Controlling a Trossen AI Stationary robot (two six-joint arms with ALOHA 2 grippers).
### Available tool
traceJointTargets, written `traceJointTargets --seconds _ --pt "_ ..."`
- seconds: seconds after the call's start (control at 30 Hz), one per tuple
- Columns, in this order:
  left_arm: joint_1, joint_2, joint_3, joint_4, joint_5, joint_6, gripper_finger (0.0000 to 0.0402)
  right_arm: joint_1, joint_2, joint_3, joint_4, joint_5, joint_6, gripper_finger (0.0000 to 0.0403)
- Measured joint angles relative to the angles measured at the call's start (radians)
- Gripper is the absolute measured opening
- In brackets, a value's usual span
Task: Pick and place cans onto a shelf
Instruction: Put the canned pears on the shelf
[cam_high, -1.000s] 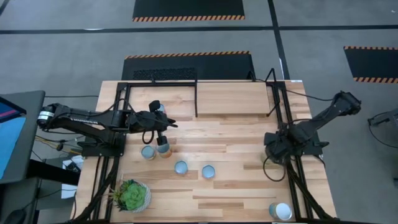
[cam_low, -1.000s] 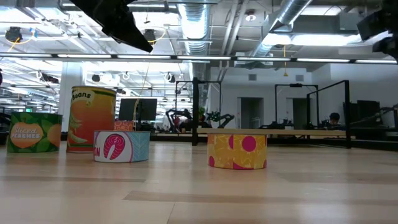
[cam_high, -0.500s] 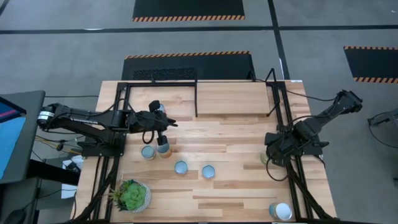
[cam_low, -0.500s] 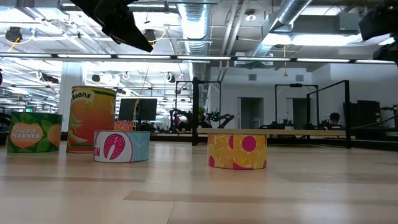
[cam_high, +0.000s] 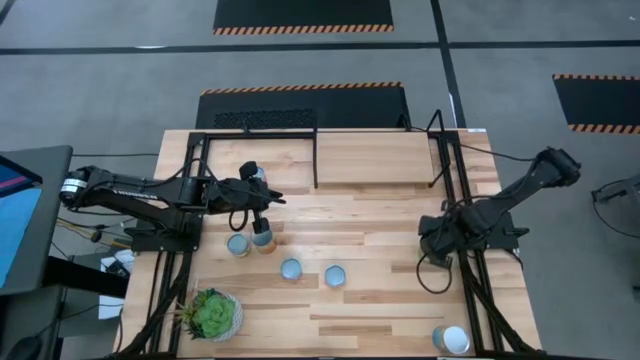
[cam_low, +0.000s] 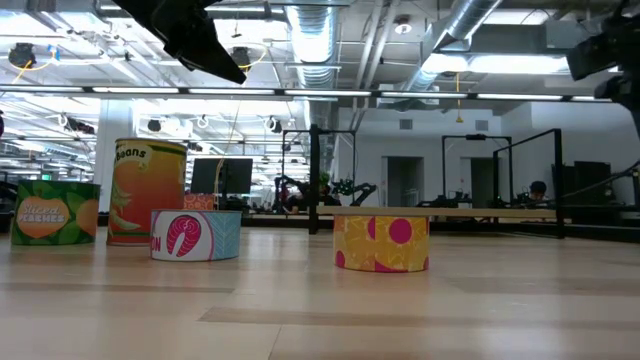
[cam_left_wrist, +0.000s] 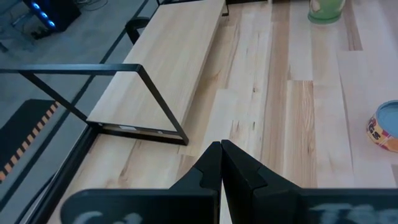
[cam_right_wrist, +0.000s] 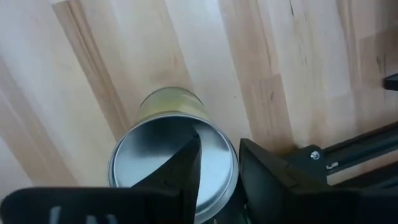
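**Q:** Item one, your right fingers (cam_high: 432, 240)?

**A:** Near the right edge of the worktop (cam_high: 370, 215), about halfway along it. They stand part-way apart, pointing down at one can (cam_right_wrist: 171, 155) with a silver top and a yellow-green side. One finger lies across its lid and the other sits just outside its rim. I cannot tell whether either one touches the tin.

**Q:** Item two, your left fingers (cam_left_wrist: 221, 155)?

**A:** Pressed tight together and holding nothing. They hang above the worktop's left half, just beside the left end of the shelf (cam_high: 375, 158).

**Q:** Item three, the shelf?

**A:** A light board in a black rod frame, along the far edge of the worktop. No can stands on it.

**Q:** Item four, the remaining cans?

**A:** A green can (cam_high: 238, 245) and a tall orange can (cam_high: 263, 240) stand side by side near my left fingers. Two flat cans (cam_high: 291, 268) (cam_high: 335, 275) lie toward the middle. Another can (cam_high: 455, 340) stands at the near right corner.

**Q:** Anything else?

**A:** A potted plant (cam_high: 212, 313) at the near left corner.
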Motion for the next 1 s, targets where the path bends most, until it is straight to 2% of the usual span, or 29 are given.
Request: traceJointTargets --seconds 0.13,0.4,0.53,0.7,0.87,1.0 --pt "0.0 0.0 0.0 0.001 0.0 0.0 0.0 0.0 0.029 0.001 0.019 0.0 -0.003 0.0108" --pt "0.0 0.0 0.0 0.001 0.0 0.001 0.0 -0.02 0.034 0.034 0.099 -0.005 0.006 0.001" --pt "0.0 0.0 0.0 0.001 0.0 0.0 0.0 -0.063 0.035 0.035 0.209 -0.002 -0.028 0.0008" --pt "0.0 0.0 0.0 0.001 0.0 0.0 0.0 -0.154 0.035 0.035 0.304 0.056 -0.091 0.0005" --pt "0.0 0.0 0.0 0.0 0.0 0.0 0.0 -0.278 0.033 0.062 0.324 0.093 -0.24 0.0004" --pt "0.0 0.0 0.0 -0.007 0.0 0.0 0.0 -0.395 0.032 0.161 0.323 0.105 -0.407 0.0003"
